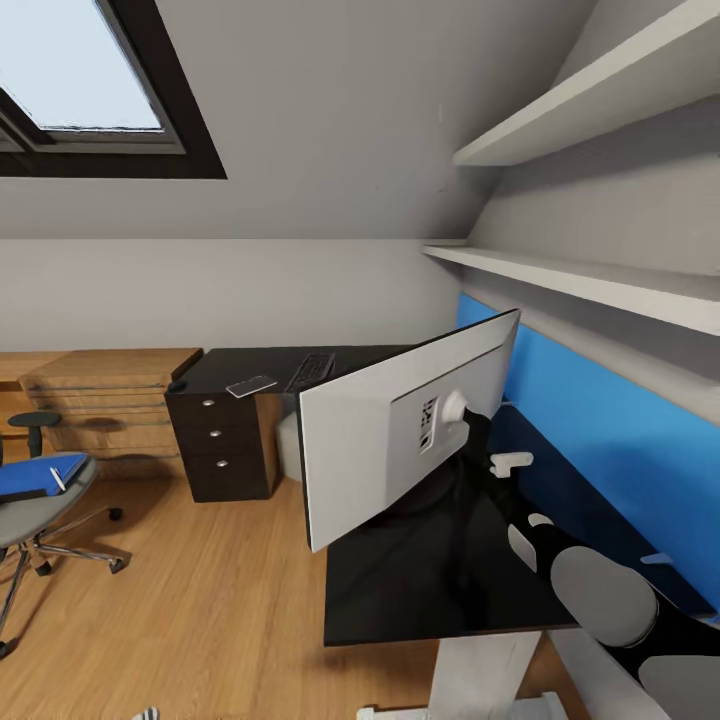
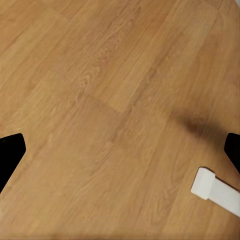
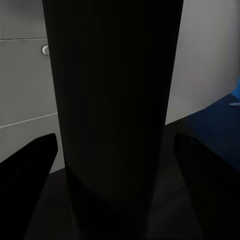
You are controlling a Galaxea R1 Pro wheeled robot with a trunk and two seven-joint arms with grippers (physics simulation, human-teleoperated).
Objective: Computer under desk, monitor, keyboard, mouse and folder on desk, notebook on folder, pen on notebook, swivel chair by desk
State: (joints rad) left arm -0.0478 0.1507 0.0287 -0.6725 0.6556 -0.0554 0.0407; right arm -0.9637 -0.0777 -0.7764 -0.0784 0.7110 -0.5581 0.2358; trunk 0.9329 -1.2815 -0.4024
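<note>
The right arm (image 1: pixel 590 590) reaches from the near corner of the table (image 1: pixel 430 590) to the back of the monitor (image 1: pixel 380 440). In the right wrist view the monitor's black stand (image 3: pixel 112 100) rises as a broad dark column between the two right fingers (image 3: pixel 30 165), which stand wide apart, one on each side of it. Whether they press on the stand cannot be told; a gap shows on both sides.

The monitor stands on the table, its pale back turned to the room, tilted and set at an angle to the blue wall panel (image 1: pixel 620 440) behind it. Beyond the monitor, on the far wing of the table, lies the keyboard (image 1: pixel 310 372), and just beside that a small grey pad, the notebook (image 1: pixel 251 386), above the three dark drawers (image 1: pixel 220 440). A pale box, likely the computer (image 1: pixel 287 445), shows under the table between the drawers and the monitor's edge.

Well apart from the table, on the wood floor (image 1: pixel 200 600), stands the chair (image 1: pixel 40 500). The blue folder (image 1: pixel 40 474) lies on its seat with the white pen (image 1: pixel 58 479) on top.

The left wrist view looks down on bare floor; the left fingers (image 2: pixel 10 155) show as dark tips at opposite edges, spread wide and holding nothing. A white bar (image 2: pixel 215 190) lies on the floor near one tip.
</note>
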